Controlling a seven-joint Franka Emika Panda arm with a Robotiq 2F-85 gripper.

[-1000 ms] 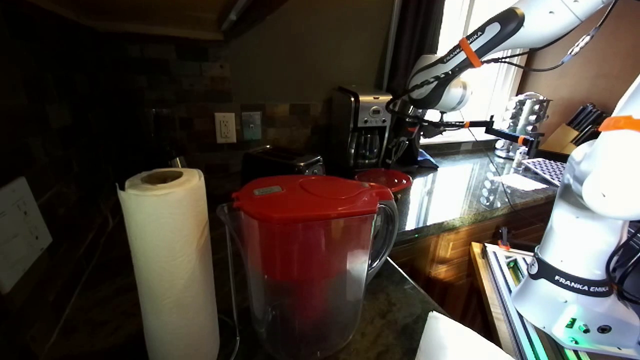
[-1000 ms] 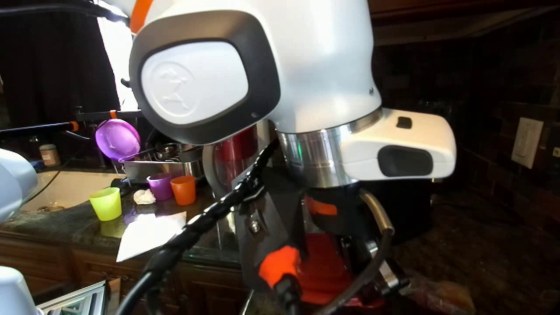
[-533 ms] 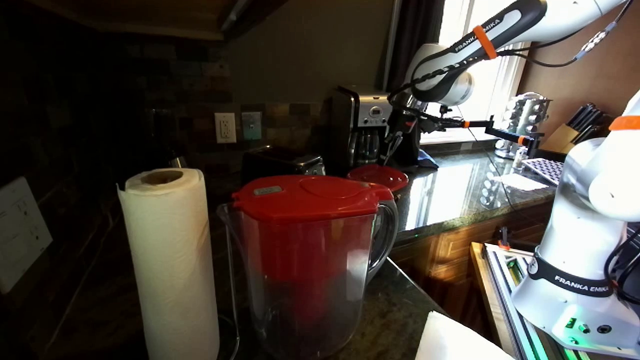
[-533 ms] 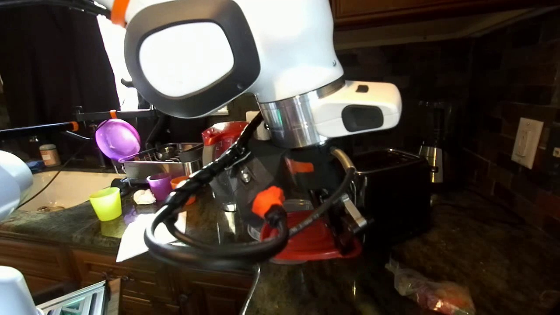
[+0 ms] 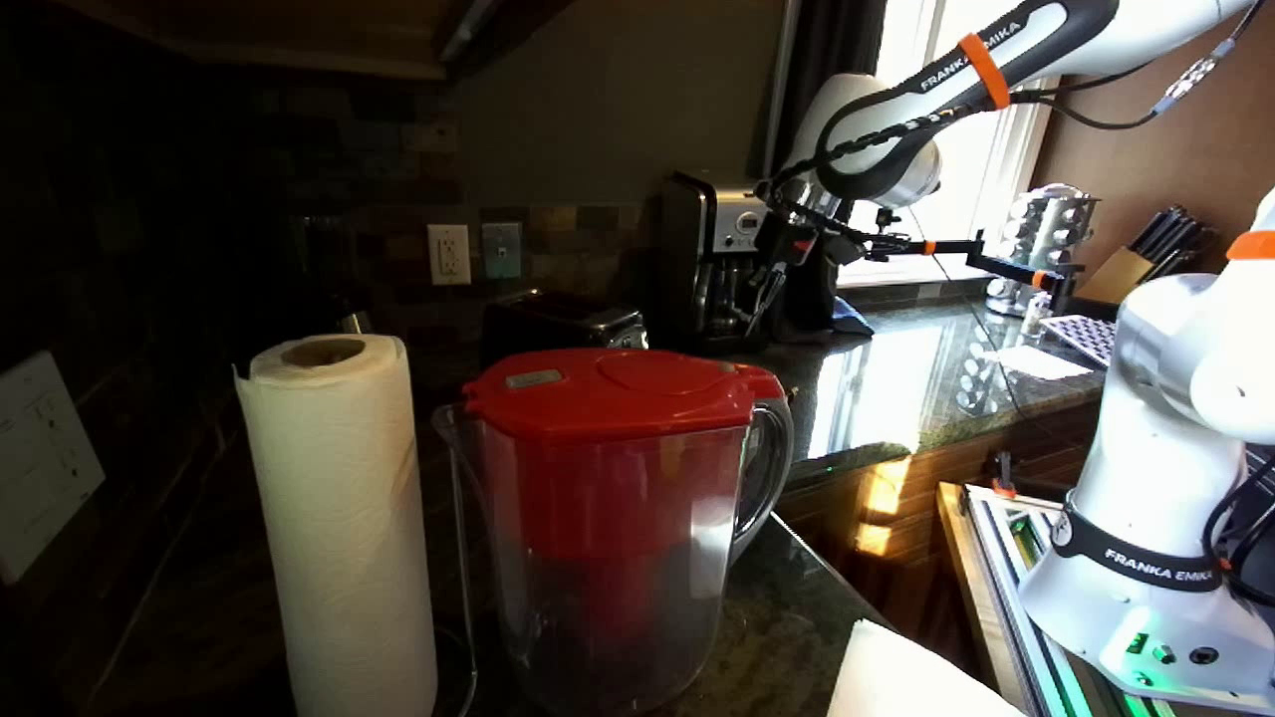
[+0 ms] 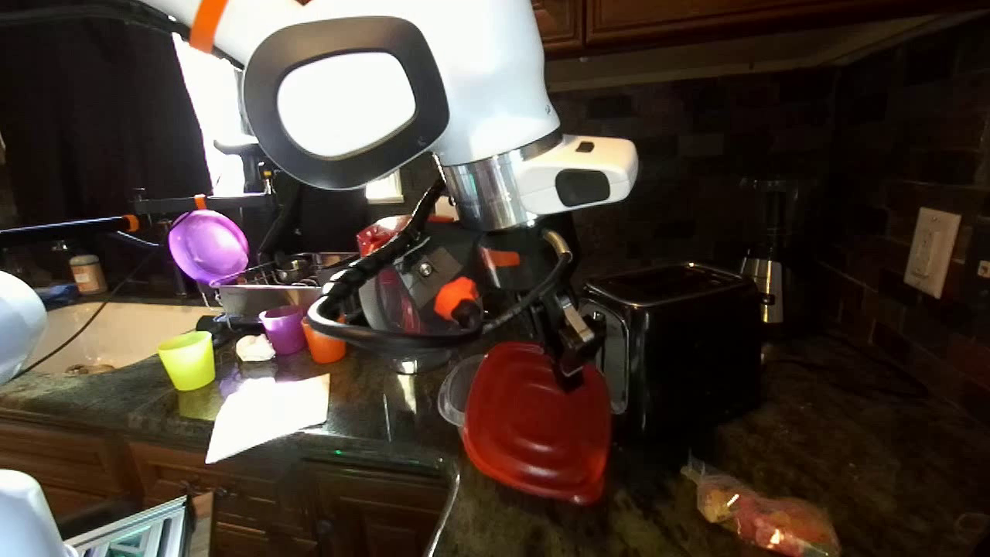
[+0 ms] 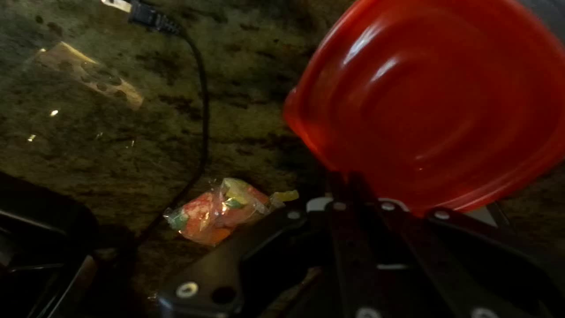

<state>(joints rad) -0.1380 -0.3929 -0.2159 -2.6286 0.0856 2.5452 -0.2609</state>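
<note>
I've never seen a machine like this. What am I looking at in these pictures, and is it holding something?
It is a jointed white robot arm ending in a black two-fingered gripper, a kind of mechanical hand. Two pictures are taken from outside the robot; the wrist view is taken from the arm's own wrist. The gripper is closed on the edge of a rounded-square red plastic lid, which it holds tilted. On the dark, speckled stone counter are a boxy black toaster and a crinkled clear plastic bag with colourful contents. An exterior view also shows a white paper towel roll and a clear plastic pitcher with a red top.
</note>
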